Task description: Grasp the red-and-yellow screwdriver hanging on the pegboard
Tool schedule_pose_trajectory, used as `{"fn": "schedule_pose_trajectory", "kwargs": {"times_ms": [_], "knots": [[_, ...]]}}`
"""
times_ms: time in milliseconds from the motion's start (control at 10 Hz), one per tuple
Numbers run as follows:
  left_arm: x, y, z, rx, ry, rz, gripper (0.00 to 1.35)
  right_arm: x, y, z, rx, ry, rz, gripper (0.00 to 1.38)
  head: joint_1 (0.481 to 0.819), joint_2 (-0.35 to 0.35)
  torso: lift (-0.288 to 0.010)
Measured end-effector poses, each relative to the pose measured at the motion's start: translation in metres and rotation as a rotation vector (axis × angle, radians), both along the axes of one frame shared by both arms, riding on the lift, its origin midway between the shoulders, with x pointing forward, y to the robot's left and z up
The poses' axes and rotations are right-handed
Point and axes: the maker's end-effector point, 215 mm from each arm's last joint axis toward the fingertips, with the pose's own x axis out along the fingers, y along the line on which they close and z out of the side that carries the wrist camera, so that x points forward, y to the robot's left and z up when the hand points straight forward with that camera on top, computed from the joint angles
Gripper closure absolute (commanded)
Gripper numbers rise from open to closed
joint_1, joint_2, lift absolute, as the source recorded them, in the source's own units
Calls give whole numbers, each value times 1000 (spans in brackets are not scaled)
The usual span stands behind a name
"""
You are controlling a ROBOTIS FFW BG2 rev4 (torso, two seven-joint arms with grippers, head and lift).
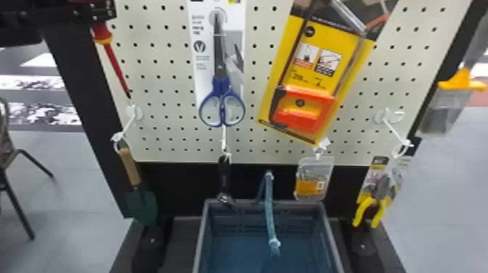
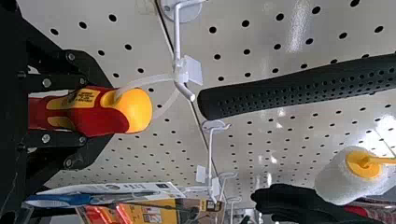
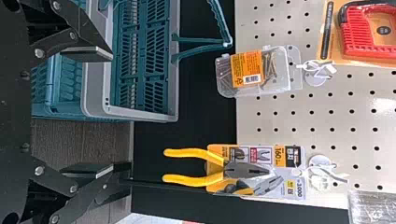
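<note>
one red-and-yellow screwdriver (image 1: 115, 61) clasped in fingers of left gripper (image 1: 102, 12); right gripper (image 3: 113, 113), fingers wide.

We see pale pegboard (image 1: 170, 87) standing upright, white hooks along it. Hanging there: screwdriver (image 1: 116, 65) at our left, looped to hook; scissors (image 1: 220, 83); packaged saw (image 1: 319, 127) beside them; lower, trowel (image 1: 143, 207), wrench (image 1: 224, 178), screw box (image 1: 314, 178), pliers (image 3: 196, 154). Below, crate (image 3: 173, 93) on dark base (image 1: 183, 232).

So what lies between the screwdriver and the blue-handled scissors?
In the head view, a bare stretch of pegboard lies beside the screwdriver, then the edge of the white card behind the scissors.
</note>
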Motion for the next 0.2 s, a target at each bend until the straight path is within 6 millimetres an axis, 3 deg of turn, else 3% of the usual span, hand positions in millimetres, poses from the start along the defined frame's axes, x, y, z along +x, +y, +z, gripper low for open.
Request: {"fn": "schedule_pose_trajectory", "kwargs": {"times_ms": [200], "knots": [[0,0,-1,0,0,-2,1200,0,0,0,0,0,0,433,549,0,-100]]}}
